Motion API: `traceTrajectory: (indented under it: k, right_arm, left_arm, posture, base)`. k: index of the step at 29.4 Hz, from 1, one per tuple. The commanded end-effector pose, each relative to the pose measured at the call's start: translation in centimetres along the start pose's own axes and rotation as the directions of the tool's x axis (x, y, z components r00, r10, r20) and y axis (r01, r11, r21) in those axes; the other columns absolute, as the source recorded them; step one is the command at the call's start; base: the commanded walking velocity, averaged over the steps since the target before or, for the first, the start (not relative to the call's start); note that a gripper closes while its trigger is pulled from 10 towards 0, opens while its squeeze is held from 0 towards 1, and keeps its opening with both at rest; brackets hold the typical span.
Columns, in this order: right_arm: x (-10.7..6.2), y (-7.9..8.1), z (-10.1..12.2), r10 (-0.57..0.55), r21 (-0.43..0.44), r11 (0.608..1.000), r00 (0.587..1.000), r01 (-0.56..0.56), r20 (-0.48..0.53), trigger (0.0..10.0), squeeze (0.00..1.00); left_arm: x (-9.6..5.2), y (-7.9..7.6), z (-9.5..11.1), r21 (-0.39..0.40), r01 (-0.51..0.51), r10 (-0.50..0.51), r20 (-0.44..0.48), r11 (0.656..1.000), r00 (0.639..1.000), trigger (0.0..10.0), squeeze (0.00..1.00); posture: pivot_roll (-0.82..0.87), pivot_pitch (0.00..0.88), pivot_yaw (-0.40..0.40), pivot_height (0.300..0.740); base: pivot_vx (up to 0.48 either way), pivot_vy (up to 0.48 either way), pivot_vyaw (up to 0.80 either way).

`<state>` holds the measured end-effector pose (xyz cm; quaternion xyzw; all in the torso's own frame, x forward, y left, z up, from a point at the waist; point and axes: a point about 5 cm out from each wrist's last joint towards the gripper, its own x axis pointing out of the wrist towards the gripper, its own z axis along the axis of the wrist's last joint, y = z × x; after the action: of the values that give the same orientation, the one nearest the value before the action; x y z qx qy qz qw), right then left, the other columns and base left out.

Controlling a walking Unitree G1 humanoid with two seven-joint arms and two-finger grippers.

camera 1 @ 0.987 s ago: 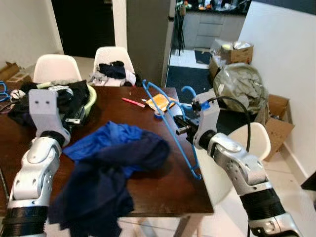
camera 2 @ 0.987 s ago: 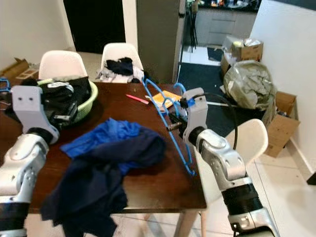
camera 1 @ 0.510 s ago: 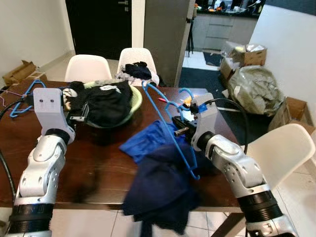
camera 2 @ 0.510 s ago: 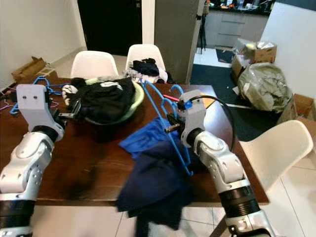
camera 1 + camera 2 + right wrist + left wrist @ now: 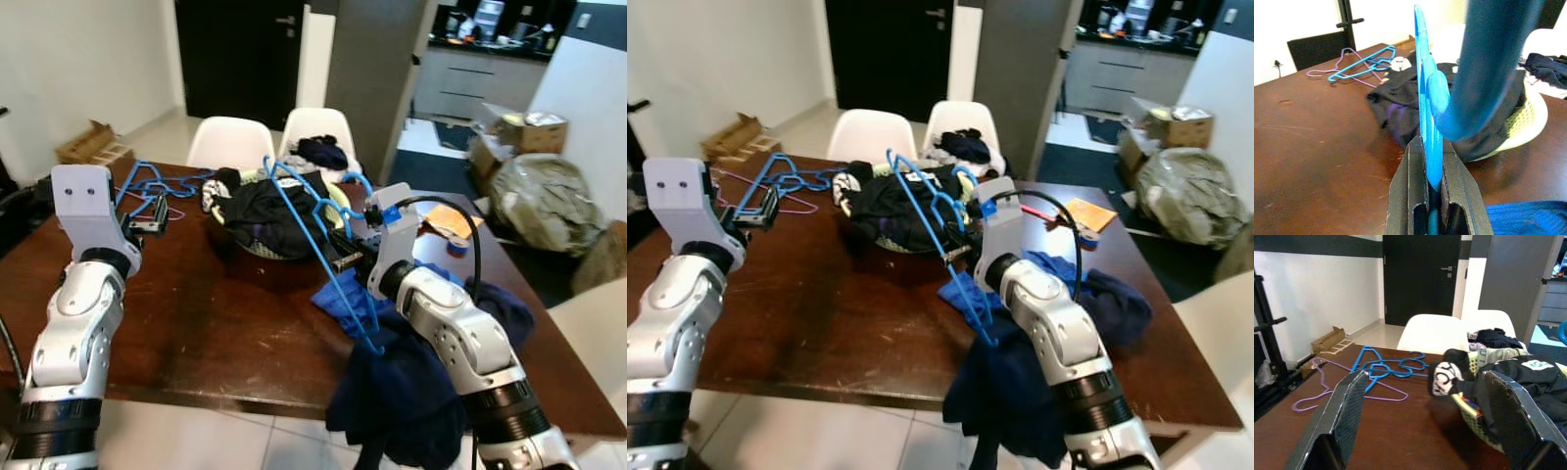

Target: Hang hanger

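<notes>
Camera swung left; my right gripper (image 5: 1434,196) clamps blue hanger (image 5: 312,245) above table (image 5: 196,323) middle, left gripper (image 5: 1425,426) spread, near-left edge roomy.

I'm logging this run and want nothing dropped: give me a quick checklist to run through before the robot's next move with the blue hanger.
1. Right gripper shut on the blue hanger: ok, both fingers clamp the plastic.
2. Hanger lifted off the wooden table: ok, held tilted above it.
3. Hanger free of the dark clothes in the laundry basket: cannot tell, they overlap in the eye views.
4. Left gripper open and empty: ok.
5. Rail or rack to hang it on located: cannot tell.
6. Spare hangers out of the way: ok, lying at the table's far left.
</notes>
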<state>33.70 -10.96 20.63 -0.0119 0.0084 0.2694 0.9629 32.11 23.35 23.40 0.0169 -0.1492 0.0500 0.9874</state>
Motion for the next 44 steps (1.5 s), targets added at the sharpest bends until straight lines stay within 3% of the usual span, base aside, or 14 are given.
traceTrajectory:
  k: [1,12,19,22,28,31,32,34,35,36,40,41,44]
  right_arm:
    - [-0.2,-0.2,0.1,-0.009,0.0,1.0,1.0,0.009,0.006,10.0,0.0]
    - [-0.1,0.1,0.3,0.002,-0.003,1.0,1.0,-0.002,0.013,10.0,0.0]
    - [-0.1,0.0,0.4,-0.003,-0.014,1.0,1.0,0.004,0.016,10.0,0.0]
    - [-0.1,-0.2,0.5,-0.013,-0.017,1.0,1.0,0.014,0.017,10.0,0.0]
    - [0.0,-0.5,0.7,-0.023,-0.023,0.999,0.999,0.024,0.022,10.0,0.0]
    - [0.0,-0.6,0.8,-0.024,-0.03,0.999,0.999,0.025,0.021,10.0,0.0]
    - [0.0,-0.6,0.8,-0.024,-0.03,0.999,0.999,0.025,0.021,10.0,0.0]
    - [-0.1,-0.7,0.8,-0.027,-0.034,0.999,0.999,0.027,0.019,10.0,0.0]
    - [-0.1,-0.7,0.8,-0.027,-0.034,0.999,0.999,0.027,0.019,10.0,0.0]
    - [-0.2,-0.8,0.8,-0.03,-0.036,0.999,0.999,0.03,0.018,10.0,0.0]
    - [-0.2,-0.9,0.8,-0.033,-0.038,0.999,0.999,0.033,0.016,10.0,0.0]
    - [-0.3,-1.1,0.7,-0.041,-0.042,0.998,0.999,0.041,0.014,10.0,0.0]
    - [-0.4,-1.2,0.7,-0.045,-0.047,0.998,0.999,0.046,0.012,10.0,0.0]
  left_arm:
    - [0.1,-0.5,0.0,0.0,0.014,-0.014,0.002,1.0,1.0,10.0,0.0]
    - [0.3,-0.9,0.5,0.003,0.013,-0.013,0.017,1.0,1.0,10.0,0.0]
    - [0.2,-2.8,1.4,-0.039,0.181,-0.179,0.046,0.983,0.983,10.0,0.0]
    - [-0.3,-4.2,1.3,-0.054,0.297,-0.295,0.034,0.953,0.955,10.0,0.0]
    - [-1.0,-5.5,0.0,-0.081,0.354,-0.358,-0.035,0.932,0.933,10.0,0.0]
    - [-0.5,-4.4,-1.2,-0.075,0.231,-0.237,-0.095,0.97,0.967,10.0,0.0]
    - [-0.5,-4.4,-1.2,-0.075,0.231,-0.237,-0.095,0.97,0.967,10.0,0.0]
    - [0.1,-2.6,-1.8,-0.053,0.111,-0.117,-0.126,0.992,0.985,10.0,0.0]
    - [0.1,-2.6,-1.8,-0.053,0.111,-0.117,-0.126,0.992,0.985,10.0,0.0]
    - [0.5,-0.9,-2.2,-0.04,0.011,-0.017,-0.154,0.999,0.988,10.0,0.0]
    - [0.8,0.1,-2.5,-0.04,-0.024,0.017,-0.17,0.999,0.985,10.0,0.0]
    - [1.5,1.5,-3.0,-0.019,-0.061,0.057,-0.19,0.998,0.98,10.0,0.0]
    - [2.0,2.9,-4.0,0.017,-0.097,0.098,-0.225,0.995,0.969,10.0,0.0]
  posture:
    - [0.08,0.0,-0.069,0.74]
    - [0.08,0.0,-0.067,0.74]
    - [0.08,0.0,-0.069,0.74]
    - [0.09,0.0,-0.072,0.74]
    - [0.08,0.0,-0.076,0.74]
    - [0.08,0.0,-0.076,0.74]
    - [0.08,0.0,-0.076,0.74]
    - [0.08,0.0,-0.079,0.74]
    - [0.08,0.0,-0.079,0.74]
    - [0.08,0.0,-0.079,0.74]
    - [0.07,0.0,-0.079,0.74]
    - [0.07,0.0,-0.082,0.74]
    - [0.06,0.0,-0.08,0.74]
  base:
    - [0.48,0.0,0.0]
    - [0.225,0.0,0.0]
    - [0.0,0.0,0.0]
    - [0.0,-0.087,0.0]
    - [0.0,-0.419,0.0]
    - [0.0,0.0,0.0]
    - [0.0,0.0,0.0]
    - [0.0,0.0,0.0]
    - [0.0,0.0,0.0]
    - [0.0,0.0,0.0]
    - [0.0,0.0,0.0]
    - [0.0,0.0,0.0]
    - [0.0,0.0,0.0]
